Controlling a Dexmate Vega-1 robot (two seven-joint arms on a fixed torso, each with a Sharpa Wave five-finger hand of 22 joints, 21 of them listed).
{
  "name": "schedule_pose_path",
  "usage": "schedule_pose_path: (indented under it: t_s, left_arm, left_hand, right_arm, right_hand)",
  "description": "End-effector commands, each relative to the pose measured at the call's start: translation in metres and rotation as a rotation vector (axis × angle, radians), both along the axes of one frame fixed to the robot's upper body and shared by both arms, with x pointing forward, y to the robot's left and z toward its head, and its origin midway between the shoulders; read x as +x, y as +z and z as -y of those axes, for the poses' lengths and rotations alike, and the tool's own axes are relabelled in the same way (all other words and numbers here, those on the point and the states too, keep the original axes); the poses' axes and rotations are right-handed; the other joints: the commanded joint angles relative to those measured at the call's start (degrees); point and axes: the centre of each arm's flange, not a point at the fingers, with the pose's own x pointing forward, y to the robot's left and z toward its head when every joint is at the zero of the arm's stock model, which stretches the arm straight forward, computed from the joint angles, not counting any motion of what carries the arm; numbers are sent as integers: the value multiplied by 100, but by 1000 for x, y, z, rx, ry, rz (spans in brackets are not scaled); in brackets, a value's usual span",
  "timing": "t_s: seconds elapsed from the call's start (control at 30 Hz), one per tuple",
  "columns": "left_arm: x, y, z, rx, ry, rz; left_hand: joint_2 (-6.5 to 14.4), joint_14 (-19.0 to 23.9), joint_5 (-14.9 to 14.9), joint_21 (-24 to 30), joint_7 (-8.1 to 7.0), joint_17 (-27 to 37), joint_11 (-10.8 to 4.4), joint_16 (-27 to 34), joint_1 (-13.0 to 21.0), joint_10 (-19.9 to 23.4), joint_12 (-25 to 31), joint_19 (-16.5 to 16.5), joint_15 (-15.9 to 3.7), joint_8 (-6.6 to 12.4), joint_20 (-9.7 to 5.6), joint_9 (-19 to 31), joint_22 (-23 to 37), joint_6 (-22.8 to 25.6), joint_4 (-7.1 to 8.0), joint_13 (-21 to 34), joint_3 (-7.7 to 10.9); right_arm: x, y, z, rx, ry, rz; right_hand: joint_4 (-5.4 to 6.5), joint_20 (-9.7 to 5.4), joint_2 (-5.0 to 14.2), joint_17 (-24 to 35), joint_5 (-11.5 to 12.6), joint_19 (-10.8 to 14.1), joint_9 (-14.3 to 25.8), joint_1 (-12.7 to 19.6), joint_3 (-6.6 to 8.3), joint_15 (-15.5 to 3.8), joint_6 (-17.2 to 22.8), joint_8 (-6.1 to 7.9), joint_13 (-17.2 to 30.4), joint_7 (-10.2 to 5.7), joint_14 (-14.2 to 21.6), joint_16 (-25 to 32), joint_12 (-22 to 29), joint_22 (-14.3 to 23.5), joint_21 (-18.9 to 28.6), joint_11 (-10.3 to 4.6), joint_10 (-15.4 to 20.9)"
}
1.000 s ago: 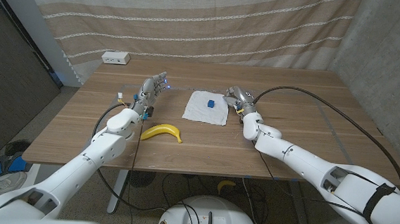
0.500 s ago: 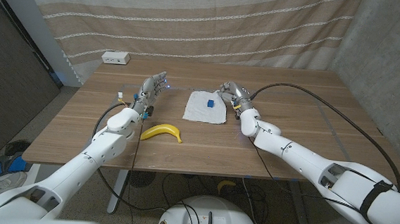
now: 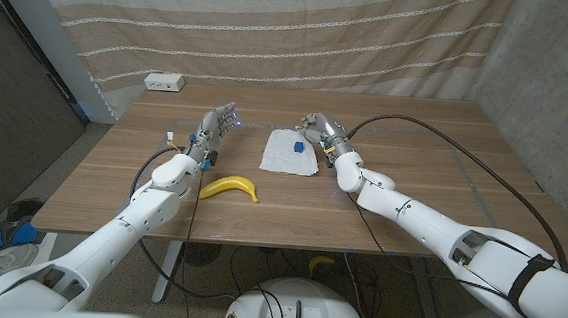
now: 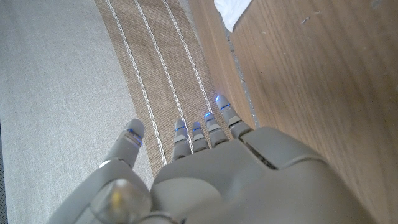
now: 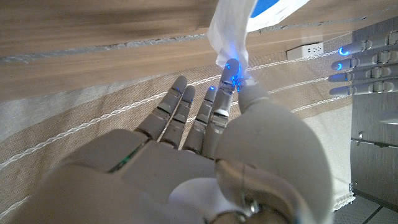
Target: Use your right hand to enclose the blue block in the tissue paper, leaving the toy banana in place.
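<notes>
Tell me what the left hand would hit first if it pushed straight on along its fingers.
Probably nothing on the table: the left hand points toward the far edge, between the white power strip and the tissue paper. Beyond hangs the striped curtain. Depth is unclear.

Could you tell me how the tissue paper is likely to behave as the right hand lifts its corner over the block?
The tissue paper is probably floppy: the corner pinched by the right hand hangs in soft folds in the wrist view. It looks light and thin, so it may tear or slip. The blue block resting on it should help anchor it.
</notes>
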Motion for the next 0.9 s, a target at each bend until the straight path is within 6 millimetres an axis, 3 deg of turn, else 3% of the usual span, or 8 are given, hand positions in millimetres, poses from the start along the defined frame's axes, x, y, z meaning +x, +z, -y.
schedule_pose_path:
  t_s: [0.03, 0.9]
  left_arm:
    - [-2, -5, -2, -13, -2, 0]
    - [-7, -13, -12, -29, 4, 0]
  left_hand:
    - [274, 35, -1, -30, 8, 6, -14, 29, 48, 3, -15, 33, 13, 0, 43, 18, 28, 39, -40, 25, 3]
    - [279, 23, -1, -69, 13, 9, -14, 24, 56, -4, -17, 32, 24, -4, 46, 18, 30, 40, -46, 25, -18]
  right_arm:
    - [-4, 3, -21, -2, 55, 13]
    - [26, 11, -55, 45, 36, -43]
  right_hand:
    - [16, -5, 12, 12, 38, -5, 33, 31, 36, -823, 12, 63, 22, 66, 48, -16, 14, 13, 34, 29, 47]
    - [21, 4, 13, 38, 64, 15, 133, 22, 20, -792, -37, 116, 42, 67, 111, 17, 11, 13, 76, 34, 89]
